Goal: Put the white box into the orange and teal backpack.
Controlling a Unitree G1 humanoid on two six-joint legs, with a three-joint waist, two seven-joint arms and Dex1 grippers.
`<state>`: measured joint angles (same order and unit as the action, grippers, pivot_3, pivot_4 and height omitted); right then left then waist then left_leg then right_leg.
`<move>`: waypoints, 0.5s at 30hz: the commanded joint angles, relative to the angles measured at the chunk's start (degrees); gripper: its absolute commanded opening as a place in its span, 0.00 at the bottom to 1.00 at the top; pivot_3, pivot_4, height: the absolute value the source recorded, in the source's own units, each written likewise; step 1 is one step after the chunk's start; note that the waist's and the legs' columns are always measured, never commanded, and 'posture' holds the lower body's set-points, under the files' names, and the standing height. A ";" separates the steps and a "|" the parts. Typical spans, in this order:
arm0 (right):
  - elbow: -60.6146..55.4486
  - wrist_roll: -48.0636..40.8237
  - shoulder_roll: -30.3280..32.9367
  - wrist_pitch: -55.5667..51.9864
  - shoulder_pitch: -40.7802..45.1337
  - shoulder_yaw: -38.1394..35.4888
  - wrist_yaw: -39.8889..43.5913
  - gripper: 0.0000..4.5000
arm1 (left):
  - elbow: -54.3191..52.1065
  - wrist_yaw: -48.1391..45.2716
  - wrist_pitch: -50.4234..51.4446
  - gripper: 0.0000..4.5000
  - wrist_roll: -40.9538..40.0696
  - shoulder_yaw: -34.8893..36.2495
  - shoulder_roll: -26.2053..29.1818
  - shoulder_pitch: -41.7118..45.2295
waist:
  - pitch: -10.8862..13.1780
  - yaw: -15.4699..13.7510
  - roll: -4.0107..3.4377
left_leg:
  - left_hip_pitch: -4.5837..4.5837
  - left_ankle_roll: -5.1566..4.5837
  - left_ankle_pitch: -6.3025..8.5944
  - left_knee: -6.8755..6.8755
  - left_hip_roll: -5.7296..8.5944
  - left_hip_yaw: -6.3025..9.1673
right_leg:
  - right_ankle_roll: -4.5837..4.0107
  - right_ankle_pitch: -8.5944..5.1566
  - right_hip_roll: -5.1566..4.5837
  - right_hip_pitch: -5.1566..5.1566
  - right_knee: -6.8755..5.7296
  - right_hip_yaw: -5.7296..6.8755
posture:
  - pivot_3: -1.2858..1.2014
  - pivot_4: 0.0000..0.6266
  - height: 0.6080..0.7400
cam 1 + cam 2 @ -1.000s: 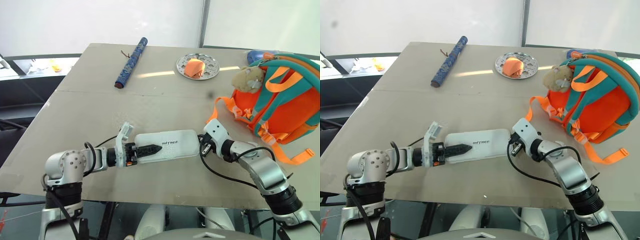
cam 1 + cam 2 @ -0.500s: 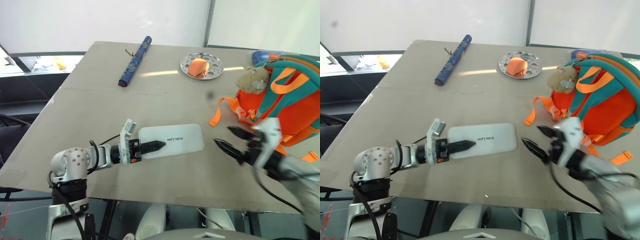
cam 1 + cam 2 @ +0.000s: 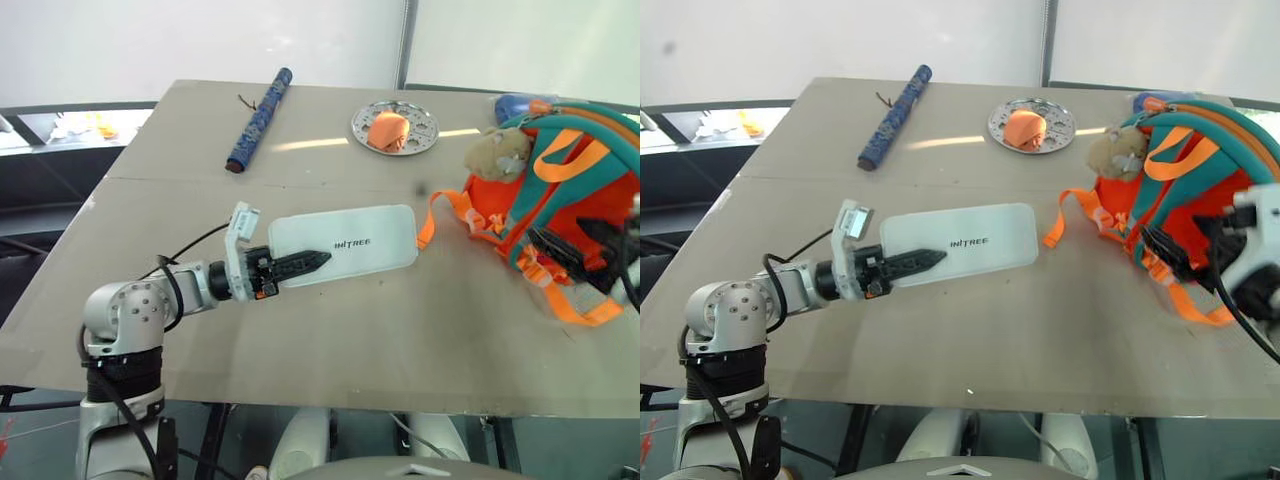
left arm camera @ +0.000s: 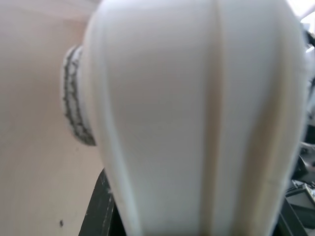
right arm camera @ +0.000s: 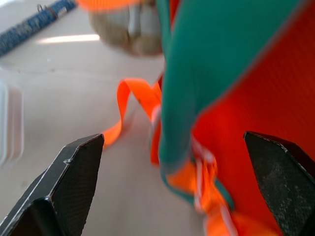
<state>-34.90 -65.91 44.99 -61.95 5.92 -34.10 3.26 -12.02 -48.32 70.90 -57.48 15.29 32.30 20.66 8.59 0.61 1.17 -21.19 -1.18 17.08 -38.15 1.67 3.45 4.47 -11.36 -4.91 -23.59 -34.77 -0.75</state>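
In the right wrist view, the fingers (image 5: 64, 191) of the right gripper (image 3: 1200, 255) are seen spread wide with nothing between them, just before the orange and teal backpack (image 3: 560, 200), whose straps and plush toy (image 3: 497, 155) are close. In the head views, the white box (image 3: 345, 243) is clamped at its near end by the left gripper (image 3: 300, 265) and held above the table (image 3: 330, 340), left of the backpack. An orange object (image 3: 388, 130) is seen in the metal plate (image 3: 395, 128) behind.

head stereo overlooking table (image 3: 330, 330), wrist close-ups
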 commanded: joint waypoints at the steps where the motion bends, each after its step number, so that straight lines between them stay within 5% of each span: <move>1: 3.36 3.22 -0.80 2.57 5.18 4.63 -0.88 1.00 | -3.71 -0.24 -1.47 0.25 -3.84 2.44 0.69 0.13 | 0.00 -0.17 -0.01 | -0.09 0.00 0.00 0.03 0.00 0.05 | 0.03 0.01 0.00 -0.06 0.01 0.05 | 0.52 0.24 0.95; 7: 13.76 14.40 -3.33 7.67 14.90 14.21 0.76 0.95 | -6.52 0.74 -2.78 0.25 -5.65 3.98 2.26 -2.45 | 0.02 -0.10 -0.04 | -0.56 0.00 0.00 -0.08 0.06 0.07 | 0.06 0.03 -0.03 -0.49 0.01 0.08 | 0.52 0.24 0.95; 9: 15.11 17.10 -3.43 10.22 15.70 15.71 3.36 0.82 | -7.43 1.81 -3.59 0.25 -6.23 4.80 2.23 -2.94 | 0.02 -0.27 -0.04 | -0.59 0.00 0.00 -0.09 0.06 0.13 | 0.06 0.03 -0.02 -0.49 0.01 0.16 | 0.52 0.24 0.95; 15: 14.42 19.38 -4.05 16.90 16.33 18.43 15.51 0.18 | -7.86 5.32 -5.42 0.25 -8.15 5.94 1.73 -2.67 | 0.02 0.08 -0.05 | -0.56 0.00 0.00 -0.12 0.06 0.12 | 0.07 0.03 -0.01 -0.48 -0.04 0.14 | 0.52 0.24 0.95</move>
<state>-18.95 -45.86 41.17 -47.37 21.14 -15.32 15.25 -18.22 -43.50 67.17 -63.40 19.73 34.11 17.06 8.61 0.70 1.12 -21.74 -1.18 17.08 -38.27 1.73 3.56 4.54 -11.33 -4.91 -24.07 -34.81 -0.62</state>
